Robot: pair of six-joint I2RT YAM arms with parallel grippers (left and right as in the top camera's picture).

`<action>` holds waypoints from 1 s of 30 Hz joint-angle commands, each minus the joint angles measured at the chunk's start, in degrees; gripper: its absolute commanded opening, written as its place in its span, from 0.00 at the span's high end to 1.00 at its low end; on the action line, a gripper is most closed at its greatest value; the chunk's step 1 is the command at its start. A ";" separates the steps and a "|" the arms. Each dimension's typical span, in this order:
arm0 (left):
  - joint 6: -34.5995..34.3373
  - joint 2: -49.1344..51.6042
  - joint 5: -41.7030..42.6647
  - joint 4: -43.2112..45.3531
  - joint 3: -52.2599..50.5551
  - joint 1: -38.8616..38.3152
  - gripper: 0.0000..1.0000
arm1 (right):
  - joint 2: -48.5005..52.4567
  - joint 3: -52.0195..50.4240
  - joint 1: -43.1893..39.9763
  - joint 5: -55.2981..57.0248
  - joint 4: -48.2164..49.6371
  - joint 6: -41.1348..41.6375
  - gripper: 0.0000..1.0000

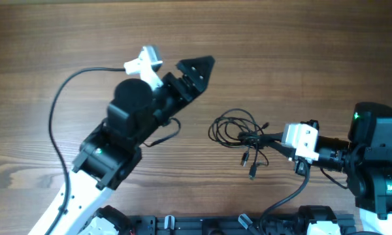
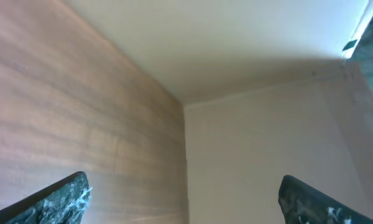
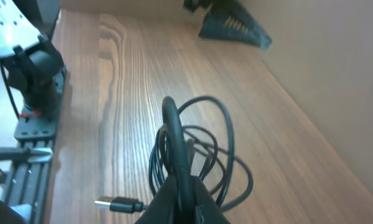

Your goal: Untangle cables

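The cables [image 1: 238,134] are thin black cords in a coiled tangle right of the table's middle, with small plugs hanging toward the front. My right gripper [image 1: 258,138] is shut on the cables at the tangle's right side; in the right wrist view the loops [image 3: 196,146] stand up from between the fingers [image 3: 181,186], and a USB plug [image 3: 115,204] lies to the left. My left gripper [image 1: 197,70] is open and empty, raised over the table's back middle, behind and slightly left of the tangle. Its fingertips [image 2: 183,193] frame only wall and table.
A thicker black camera cable [image 1: 59,111] arcs from the left arm's white module [image 1: 146,63]. A thin black wire [image 1: 166,136] trails beside the left arm. The arm bases and a rail [image 1: 209,225] line the front edge.
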 commanded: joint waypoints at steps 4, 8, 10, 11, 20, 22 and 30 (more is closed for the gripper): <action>34.07 -1.03 25.99 -2.25 0.15 3.26 0.13 | -0.59 0.90 0.04 -2.60 -0.17 -10.80 0.91; 37.68 1.25 31.06 -6.80 0.15 3.21 0.17 | -0.59 0.90 0.04 -8.31 -0.09 -17.79 0.88; 37.77 1.57 32.52 -6.99 0.15 3.21 0.17 | -0.59 0.90 0.04 -12.07 0.13 -20.61 0.90; 38.62 1.57 32.74 -7.10 0.15 3.17 0.17 | -0.59 0.90 0.04 -12.85 0.57 -20.61 0.90; 40.46 2.99 17.90 -14.12 0.15 3.21 0.01 | 3.39 0.90 0.04 6.62 1.09 25.86 0.23; 40.46 3.76 12.57 -14.10 0.15 3.21 0.00 | 5.95 0.90 0.04 8.50 -0.83 37.53 0.00; 40.46 4.96 8.44 -15.19 0.15 3.21 0.00 | 14.80 0.87 0.04 18.86 -13.29 60.57 0.00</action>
